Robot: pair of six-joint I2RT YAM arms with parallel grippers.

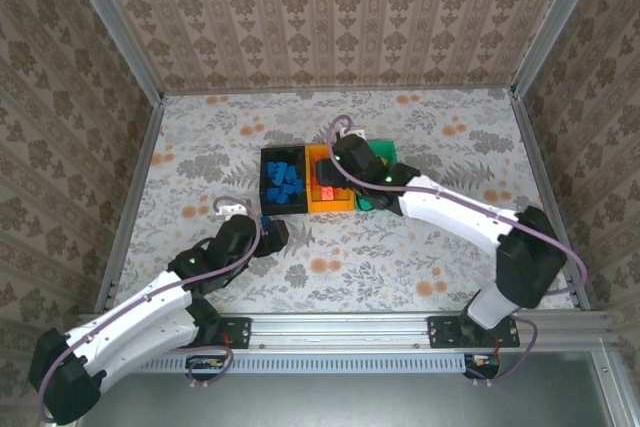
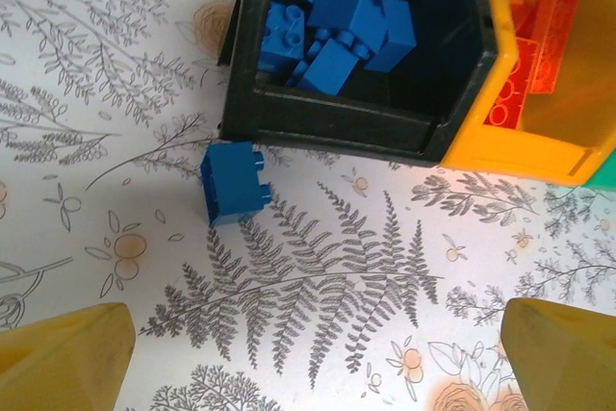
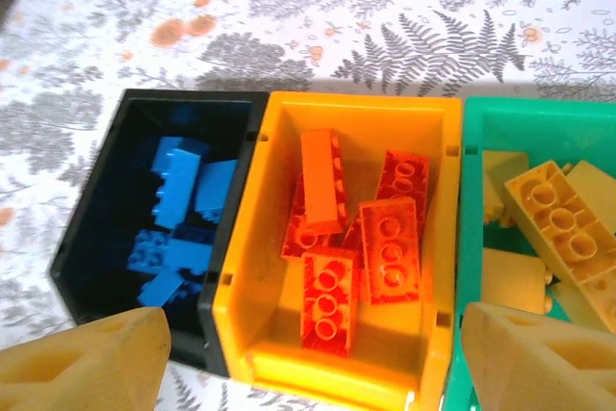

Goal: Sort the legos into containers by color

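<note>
- The left jaws stand fully spread with nothing between them, low over the worktop (image 2: pixel 115 74) near the black bin's corner.
- A loose blue brick (image 2: pixel 233 182) lies on the worktop ahead of the left jaws and left of their midline. It sits just beside the near wall of the black bin (image 2: pixel 327 127); whether the two touch cannot be told.
- In the left wrist view the brick's longer side runs roughly away from the jaws, so they would likely close across its shorter width.
- The black bin holds the sorted blue bricks (image 2: pixel 351 21).
- The orange-yellow bin (image 3: pixel 356 101), middle of the row, holds red-orange bricks (image 3: pixel 390 238).
- The green bin (image 3: pixel 467 199), rightmost, holds yellow-orange bricks (image 3: pixel 558 218).
- The right jaws are released and empty, above the orange-yellow bin.
- The loose blue brick appears to be the one piece left unsorted. The left arm is clearly the nearer, and the coming move probably calls for a shift forward and leftward before closing.
</note>
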